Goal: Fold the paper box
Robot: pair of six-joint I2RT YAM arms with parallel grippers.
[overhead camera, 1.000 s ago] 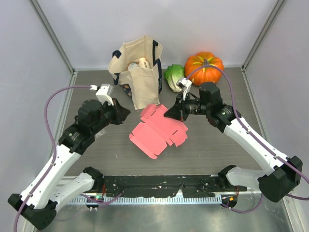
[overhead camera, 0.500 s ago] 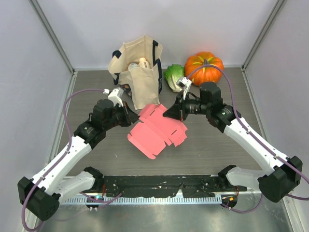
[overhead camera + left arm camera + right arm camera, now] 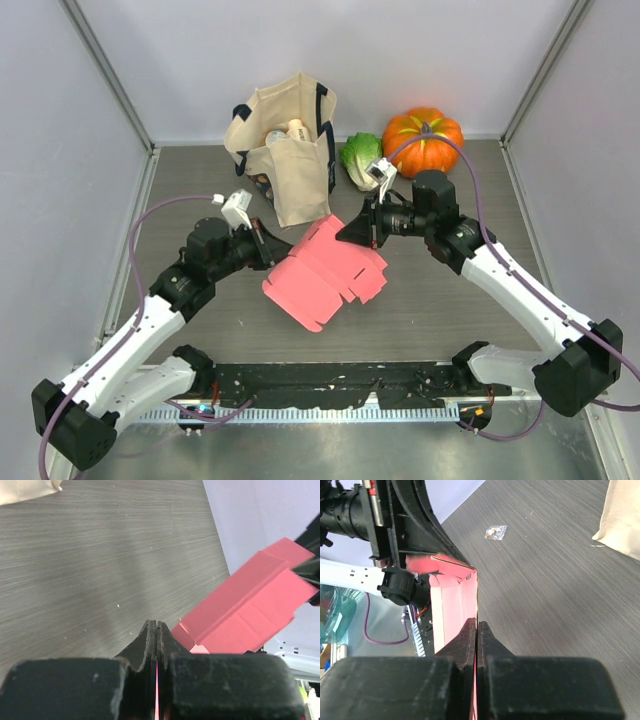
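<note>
The paper box (image 3: 320, 275) is a flat pink cut-out sheet with notched tabs, held tilted well above the middle of the table. My left gripper (image 3: 277, 252) is shut on its left edge. In the left wrist view a thin pink line runs between the closed fingers (image 3: 156, 626), and the rest of the sheet (image 3: 250, 605) spreads to the right. My right gripper (image 3: 346, 232) is shut on the sheet's far right edge. The right wrist view shows its fingers (image 3: 477, 624) pinching the card (image 3: 451, 615) edge-on, with the left arm (image 3: 395, 530) beyond it.
A beige tote bag (image 3: 285, 150) with items inside stands at the back, just behind the sheet. A green leafy vegetable (image 3: 360, 158) and an orange pumpkin (image 3: 423, 140) sit at the back right. A small clear packet (image 3: 495, 531) lies on the table.
My left arm has reached right to the sheet's left edge and its gripper has shut on it. The sheet shifted slightly left. The right arm has held still.
</note>
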